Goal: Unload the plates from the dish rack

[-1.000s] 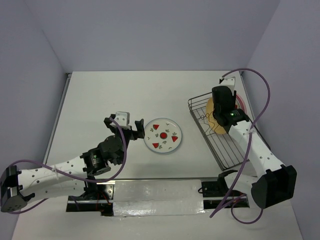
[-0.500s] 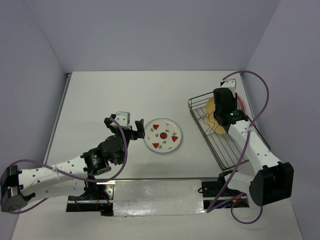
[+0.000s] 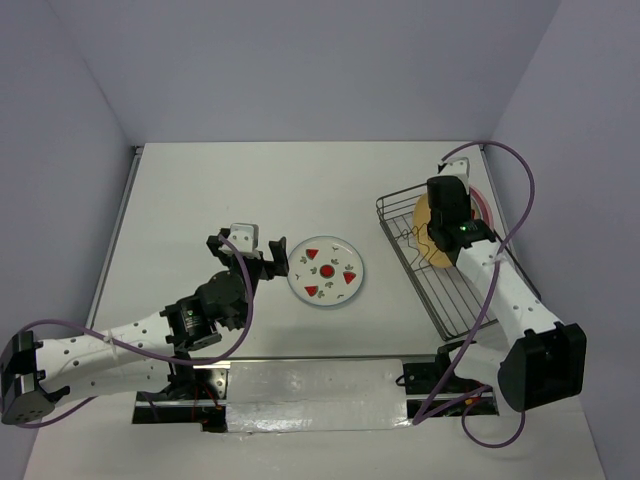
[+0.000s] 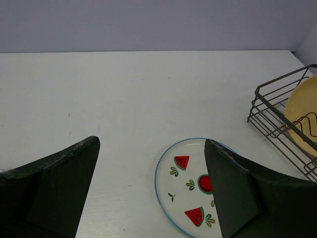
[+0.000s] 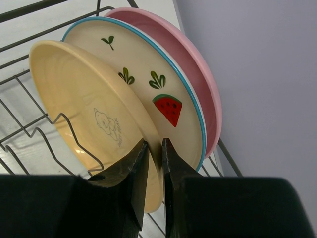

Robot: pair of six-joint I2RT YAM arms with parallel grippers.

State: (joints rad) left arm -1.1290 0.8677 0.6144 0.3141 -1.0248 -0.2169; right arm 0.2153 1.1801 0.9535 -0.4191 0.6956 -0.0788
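Observation:
A white plate with red watermelon marks (image 3: 326,272) lies flat on the table; it also shows in the left wrist view (image 4: 185,183). My left gripper (image 3: 272,258) (image 4: 151,144) is open and empty just left of it. The wire dish rack (image 3: 440,300) stands at the right. In it, upright, are a yellow plate (image 5: 84,109), a second white watermelon plate (image 5: 148,74) and a pink plate (image 5: 188,54). My right gripper (image 5: 154,144) is shut on the yellow plate's rim, which still stands in the rack. From above, the right wrist (image 3: 447,205) covers most of these plates.
The rack's wire tines (image 5: 29,134) run in front of the yellow plate. The right wall is close behind the rack. Purple cables loop from both arms. A shiny strip lies along the table's near edge (image 3: 320,385).
My right wrist has shifted slightly toward the near side over the rack. The left arm and the plate on the table have not moved.

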